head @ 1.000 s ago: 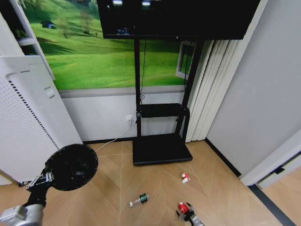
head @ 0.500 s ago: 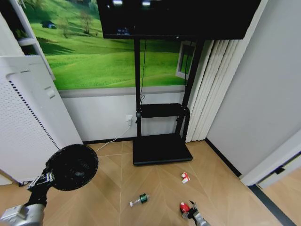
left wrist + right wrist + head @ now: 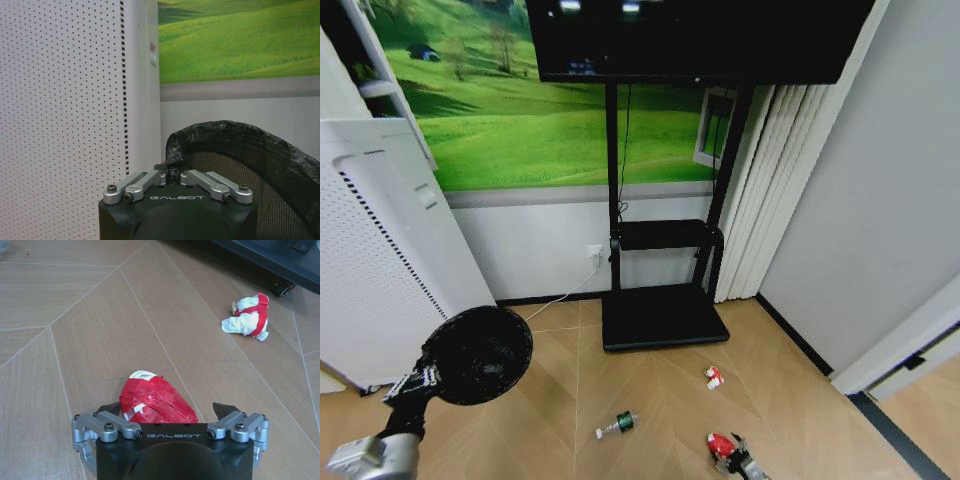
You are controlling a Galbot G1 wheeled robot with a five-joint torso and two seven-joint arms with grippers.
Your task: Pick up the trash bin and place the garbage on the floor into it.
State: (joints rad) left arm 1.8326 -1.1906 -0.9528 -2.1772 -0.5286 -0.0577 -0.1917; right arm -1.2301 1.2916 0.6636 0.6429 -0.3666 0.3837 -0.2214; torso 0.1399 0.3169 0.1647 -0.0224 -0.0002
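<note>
Right gripper [image 3: 170, 415] is set low over the floor [image 3: 75, 340], jaws spread wide to either side of the crumpled red garbage piece [image 3: 156, 400] (not yet clamped). Pick-up appears to be the step in hand; closing squarely on it is called for next. Left gripper [image 3: 173, 176] is pinched on the trash bin [image 3: 478, 355] rim, bin held aloft at the robot's left. Red-and-white packet [image 3: 248, 316] and bottle [image 3: 618, 425] lie apart on the floor.

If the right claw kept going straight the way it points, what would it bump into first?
Most likely the crumpled red packet, lying between the open fingers of the right gripper, then the wooden floor beneath it.
</note>
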